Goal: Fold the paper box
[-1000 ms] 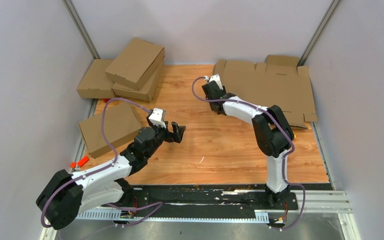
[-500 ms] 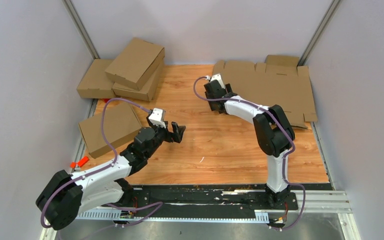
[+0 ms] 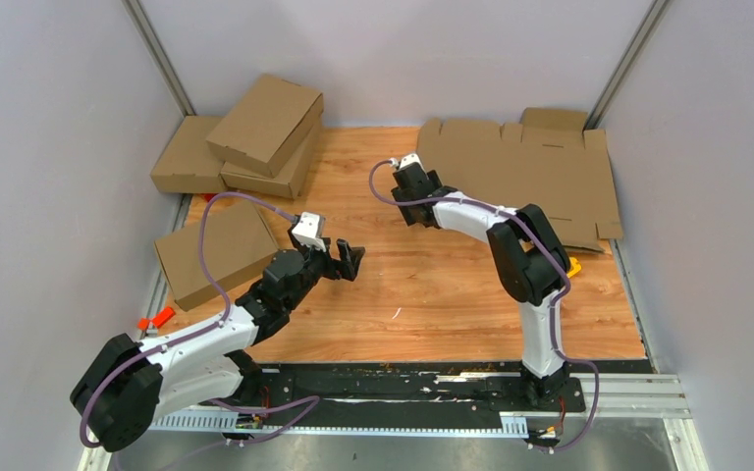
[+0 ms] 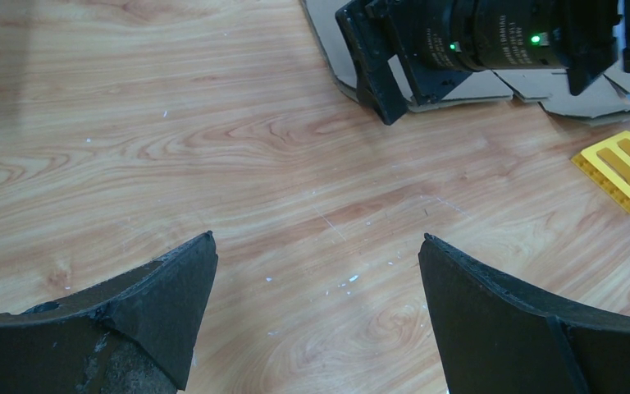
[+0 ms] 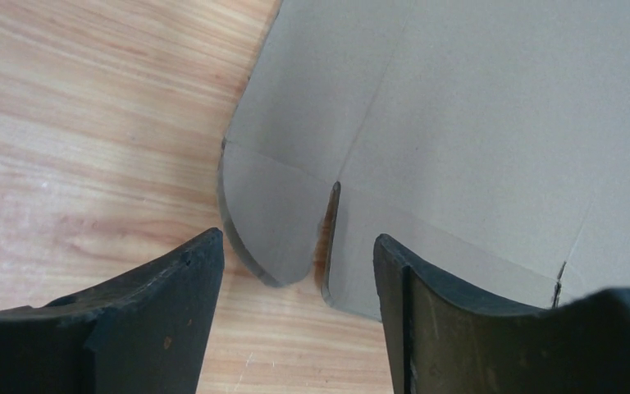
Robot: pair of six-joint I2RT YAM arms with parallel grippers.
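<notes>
The paper box [image 3: 525, 172] lies flat and unfolded in the upper right of the top view, on the wooden table [image 3: 432, 294]. My right gripper [image 5: 299, 242] is spread wide and empty at the sheet's left edge, with a rounded corner flap showing between its fingers. My left gripper [image 4: 318, 242] is also spread wide and empty, over bare wood left of centre. Folded boxes [image 3: 255, 132] are stacked at upper left.

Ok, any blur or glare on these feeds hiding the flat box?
Top external: evenly lit and sharp, the paper box plainly visible, no glare. Left wrist: table grain crisp. Right wrist: cardboard looks greyish and slightly soft, creases readable.
</notes>
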